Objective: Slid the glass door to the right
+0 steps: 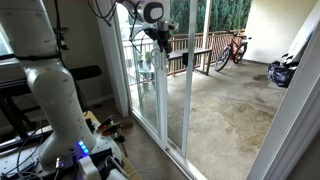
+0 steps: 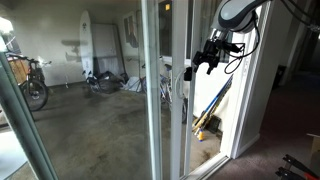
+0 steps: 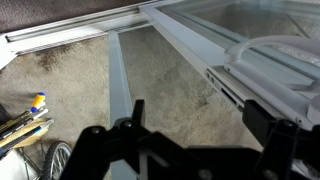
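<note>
The glass door [image 1: 165, 100] is a tall clear panel in a slim white frame, and it shows in both exterior views [image 2: 178, 115]. My gripper [image 1: 160, 45] is raised at about the height of the door's handle [image 2: 187, 70], close beside the door's vertical edge [image 2: 210, 55]. In the wrist view my gripper [image 3: 200, 128] is open, with mostly concrete floor between its two black fingers. The white door frame [image 3: 200, 50] and its handle [image 3: 262, 52] run past the right finger. I cannot tell whether the finger touches the frame.
The robot's white arm and base [image 1: 50, 90] stand indoors. On the concrete patio are a bicycle [image 1: 232, 48], a dark bundle [image 1: 283, 70] and a surfboard [image 2: 88, 40]. Long tools lean against the wall by the track [image 2: 205, 118] [image 3: 25, 115].
</note>
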